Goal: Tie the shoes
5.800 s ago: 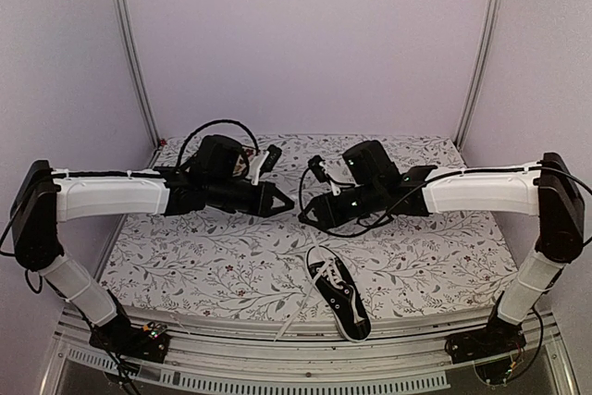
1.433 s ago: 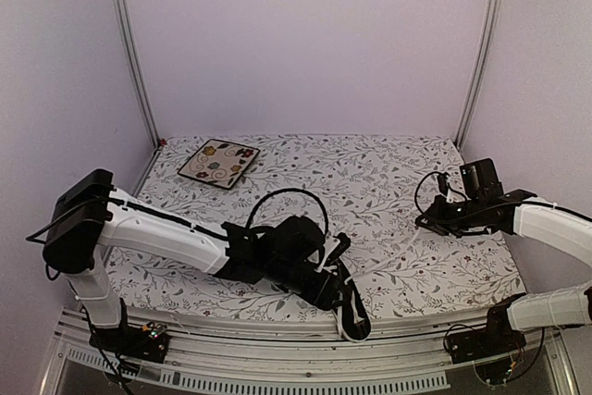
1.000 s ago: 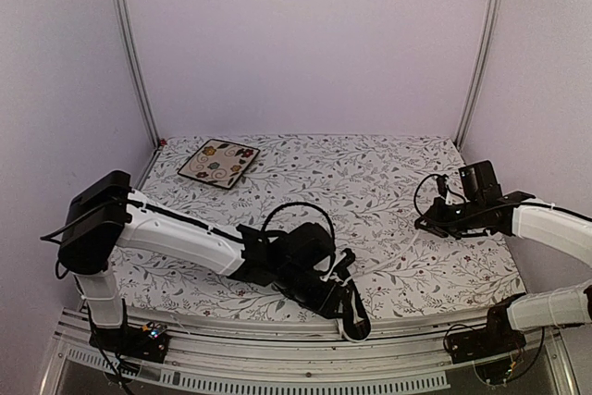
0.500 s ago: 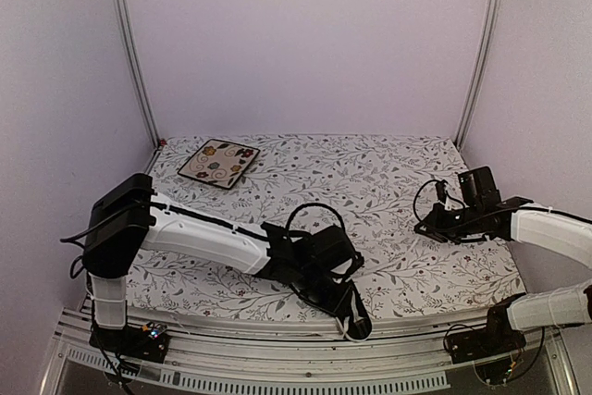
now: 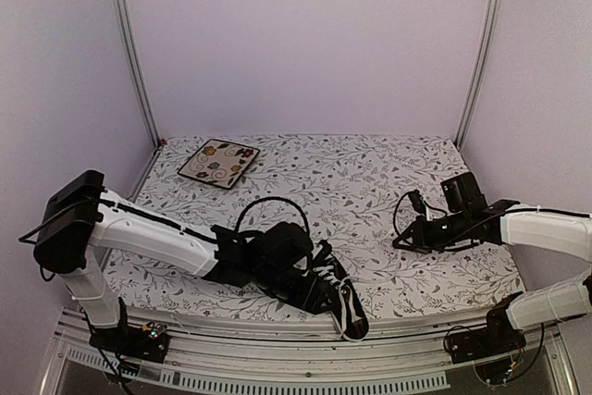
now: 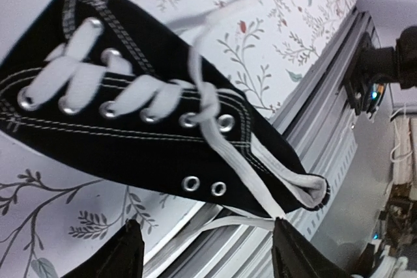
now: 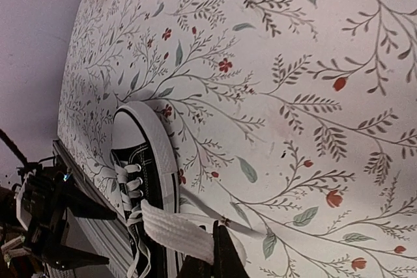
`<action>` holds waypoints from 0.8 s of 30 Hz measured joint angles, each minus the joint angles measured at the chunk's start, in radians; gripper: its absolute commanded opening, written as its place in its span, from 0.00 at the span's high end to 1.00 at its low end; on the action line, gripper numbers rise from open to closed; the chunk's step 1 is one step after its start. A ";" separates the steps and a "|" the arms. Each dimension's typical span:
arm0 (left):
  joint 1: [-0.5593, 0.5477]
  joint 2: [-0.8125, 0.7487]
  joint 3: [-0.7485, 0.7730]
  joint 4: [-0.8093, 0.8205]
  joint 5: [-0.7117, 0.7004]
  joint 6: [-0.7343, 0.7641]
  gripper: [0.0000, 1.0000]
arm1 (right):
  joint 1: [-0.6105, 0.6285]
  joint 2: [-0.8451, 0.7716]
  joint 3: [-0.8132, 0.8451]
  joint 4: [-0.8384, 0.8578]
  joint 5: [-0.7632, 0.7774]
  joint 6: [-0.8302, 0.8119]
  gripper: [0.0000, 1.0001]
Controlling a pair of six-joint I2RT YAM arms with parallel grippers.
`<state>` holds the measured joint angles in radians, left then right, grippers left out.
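The shoe (image 5: 340,301), a black low-top with white laces and a white toe cap, lies at the table's near edge with its heel over the rail. My left gripper (image 5: 314,291) hovers just left of it. In the left wrist view this gripper (image 6: 208,255) is open beside the shoe (image 6: 143,141). One lace (image 6: 228,161) runs from the top eyelets down to the right fingertip (image 6: 293,252) and touches it. My right gripper (image 5: 405,236) sits to the shoe's right, shut on the other lace (image 7: 176,229). The toe cap (image 7: 140,144) shows beyond the right gripper (image 7: 218,255).
A square floral plate (image 5: 218,163) lies at the back left of the patterned tabletop (image 5: 370,173). The metal rail (image 6: 326,96) runs along the near edge under the shoe's heel. The left arm's base clamp (image 6: 384,63) stands by that rail.
The left gripper shut over the shoe, then opened and drew back left, uncovering the laces. The right gripper moved left and nearer the shoe, still shut on its lace.
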<state>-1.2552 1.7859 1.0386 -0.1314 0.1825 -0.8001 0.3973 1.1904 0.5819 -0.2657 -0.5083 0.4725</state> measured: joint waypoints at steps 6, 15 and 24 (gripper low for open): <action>0.080 -0.020 -0.108 0.142 0.047 -0.060 0.27 | 0.144 0.096 -0.026 0.068 -0.051 0.027 0.98; 0.129 0.054 -0.114 0.249 0.063 -0.099 0.26 | 0.337 0.325 -0.042 0.243 -0.071 0.133 0.98; 0.198 0.079 -0.109 0.296 0.018 -0.092 0.25 | 0.370 0.523 0.041 0.387 -0.138 0.230 0.98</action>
<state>-1.0573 1.8652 0.9291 0.1646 0.2005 -0.8921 0.7670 1.7138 0.6228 0.1211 -0.6464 0.7025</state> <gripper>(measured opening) 0.751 0.021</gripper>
